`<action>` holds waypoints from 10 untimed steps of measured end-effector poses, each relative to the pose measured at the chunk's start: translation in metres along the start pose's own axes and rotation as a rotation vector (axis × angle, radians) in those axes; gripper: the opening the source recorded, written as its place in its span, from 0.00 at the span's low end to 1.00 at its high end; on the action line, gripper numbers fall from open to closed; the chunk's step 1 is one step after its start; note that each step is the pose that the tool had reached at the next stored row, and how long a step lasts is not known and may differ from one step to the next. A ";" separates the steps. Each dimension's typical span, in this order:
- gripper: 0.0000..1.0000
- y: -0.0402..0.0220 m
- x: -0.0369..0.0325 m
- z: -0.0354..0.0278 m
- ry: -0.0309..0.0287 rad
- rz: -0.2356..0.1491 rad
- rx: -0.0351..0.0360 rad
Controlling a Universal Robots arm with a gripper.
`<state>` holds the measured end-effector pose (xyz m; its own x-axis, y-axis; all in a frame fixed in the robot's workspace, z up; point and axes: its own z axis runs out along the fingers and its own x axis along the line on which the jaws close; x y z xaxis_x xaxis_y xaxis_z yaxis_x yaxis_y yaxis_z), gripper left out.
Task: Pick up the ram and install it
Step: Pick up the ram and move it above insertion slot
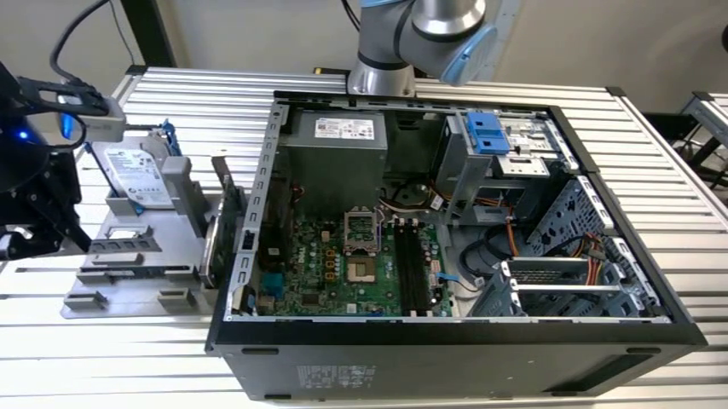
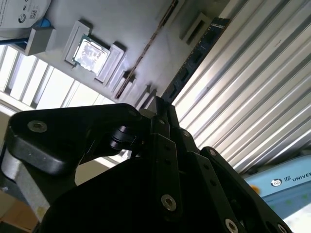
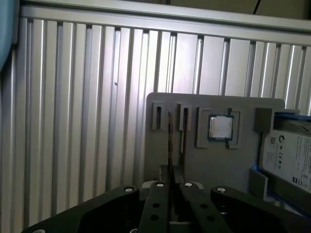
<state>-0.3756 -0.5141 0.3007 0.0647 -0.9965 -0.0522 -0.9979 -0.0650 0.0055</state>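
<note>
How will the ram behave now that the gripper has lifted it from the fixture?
The ram is a thin bare circuit board, so probably light and stiff, yet fragile if bent or pinched hard. Held at one end in the gripper, it could tip if nudged sideways.

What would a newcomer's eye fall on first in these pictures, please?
The open computer case with its green motherboard dominates the middle of the exterior view. At that view's left lies a grey parts tray carrying a hard drive. In the second wrist view the gripper holds one end of the dark ram, which is in the air above the tray with a processor chip.
</note>
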 end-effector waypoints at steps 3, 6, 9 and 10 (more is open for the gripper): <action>0.00 0.0000 -0.0001 -0.0027 -0.0016 0.000 0.0001; 0.00 0.0000 -0.0003 -0.0054 -0.0025 0.000 0.0002; 0.00 0.0001 -0.0005 -0.0094 -0.0047 0.000 0.0003; 0.00 0.0001 -0.0006 -0.0107 -0.0057 0.000 0.0004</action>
<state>-0.3756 -0.5141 0.3114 0.0647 -0.9962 -0.0579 -0.9979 -0.0651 0.0051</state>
